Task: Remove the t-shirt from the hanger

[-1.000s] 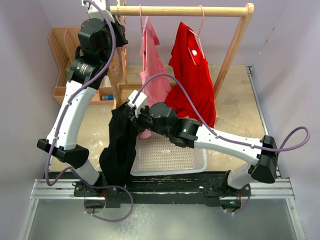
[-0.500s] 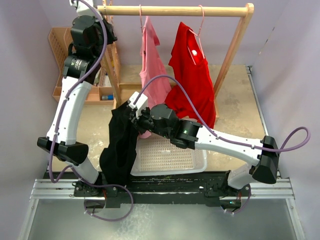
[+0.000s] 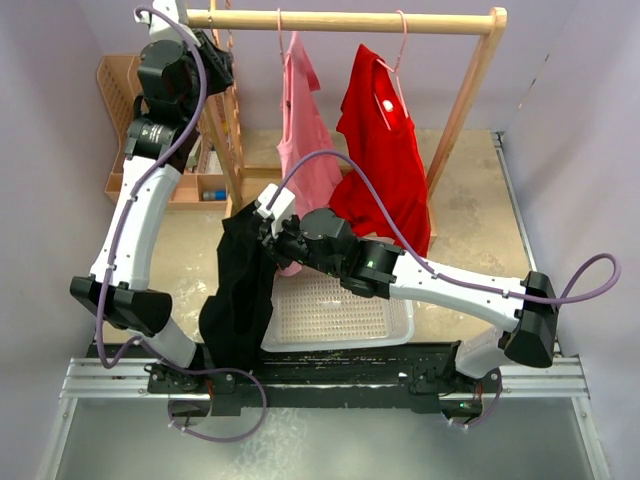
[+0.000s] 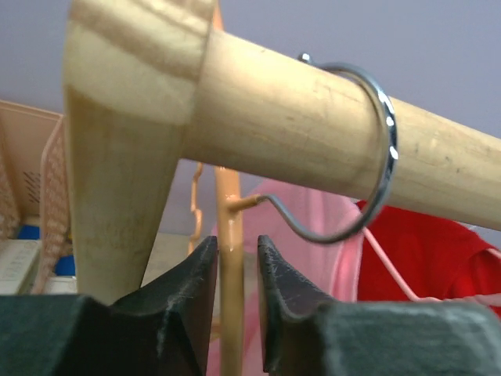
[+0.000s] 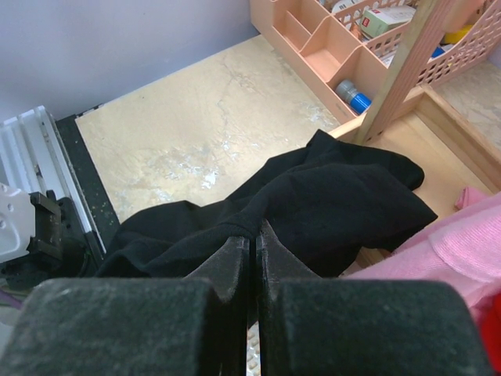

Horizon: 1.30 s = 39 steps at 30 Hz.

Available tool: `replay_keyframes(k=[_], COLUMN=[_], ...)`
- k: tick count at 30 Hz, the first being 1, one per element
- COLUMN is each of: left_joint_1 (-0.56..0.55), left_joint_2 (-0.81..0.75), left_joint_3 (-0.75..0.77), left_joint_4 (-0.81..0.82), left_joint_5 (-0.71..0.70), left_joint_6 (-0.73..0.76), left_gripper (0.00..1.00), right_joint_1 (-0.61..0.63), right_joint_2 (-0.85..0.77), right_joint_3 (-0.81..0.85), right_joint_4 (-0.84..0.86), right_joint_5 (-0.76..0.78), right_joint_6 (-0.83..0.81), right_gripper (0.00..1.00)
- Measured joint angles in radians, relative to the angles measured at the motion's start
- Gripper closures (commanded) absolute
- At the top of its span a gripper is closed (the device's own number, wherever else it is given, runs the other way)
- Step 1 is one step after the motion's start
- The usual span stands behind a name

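Beige table [image 3: 470, 220]: flat top with a mottled, stone-like finish, pale scuffs near the middle.
Wooden rack [image 3: 340, 20]: a round pale rail with visible grain, set into slanted square posts at each end.
Black t-shirt [image 3: 240, 290]: soft matte knit, off any hanger. It is bunched into folds at the top and drapes in a long limp column down to the near edge of the table, just left of the basket.
Red shirt [image 3: 385, 150]: smooth fabric hanging from the rail on a thin pink hanger, right of the pink one.
Pink shirt [image 3: 305, 140]: lighter, ribbed-looking cloth, also hanging from the rail.
Basket [image 3: 340, 315]: shallow white plastic rectangle with a fine perforated floor and rounded corners.
Organizer [image 3: 118, 100]: peach plastic with lattice walls and small square compartments (a few small items inside, too small to make out).
Right gripper [image 5: 252, 235]: dark fingers pressed together, pinching a ridge of the black t-shirt.
Left gripper [image 4: 237, 258]: raised at the rail's left end, fingers a narrow gap apart with the hanger's stem in the gap. I cannot tell whether they touch it.
Hanger [image 4: 229, 235]: slim orange stem.
Hook [image 4: 376, 180]: shiny bent steel wire looped over the rail.
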Motion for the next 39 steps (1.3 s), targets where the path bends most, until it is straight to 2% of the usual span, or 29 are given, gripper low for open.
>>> replay_keyframes(k=[3, 5, 7, 15, 24, 31, 39], left_joint_1=[0.0, -0.001, 0.0, 0.018, 0.026, 0.026, 0.026], left_joint_2=[-0.026, -0.043, -0.063, -0.245, -0.433, -0.627, -0.749], left_joint_3=[-0.034, -0.047, -0.062, -0.215, -0.254, -0.436, -0.479], left_joint_4=[0.013, 0.016, 0.019, 0.052, 0.024, 0.022, -0.019], left_joint_5=[0.031, 0.057, 0.074, 0.085, 0.111, 0.167, 0.185], left_joint_6=[-0.01, -0.019, -0.029, -0.05, -0.024, -0.033, -0.035], left_gripper=[0.33, 0.23, 0.01, 0.01, 0.01, 0.01, 0.01], right_joint_1=[0.0, 0.0, 0.0, 0.0, 0.0, 0.0, 0.0], right_joint_2=[0.0, 0.0, 0.0, 0.005, 0.029, 0.051, 0.024], right_joint_3=[0.0, 0.0, 0.0, 0.039, 0.139, 0.291, 0.534], right_joint_4=[0.0, -0.001, -0.001, -0.018, -0.043, -0.13, -0.202], right_joint_5=[0.002, 0.005, 0.006, 0.006, 0.005, -0.024, -0.073], right_joint_6=[0.0, -0.001, -0.002, -0.022, -0.048, -0.079, -0.135], right_gripper=[1.0, 1.0, 1.0, 1.0, 1.0, 1.0, 1.0])
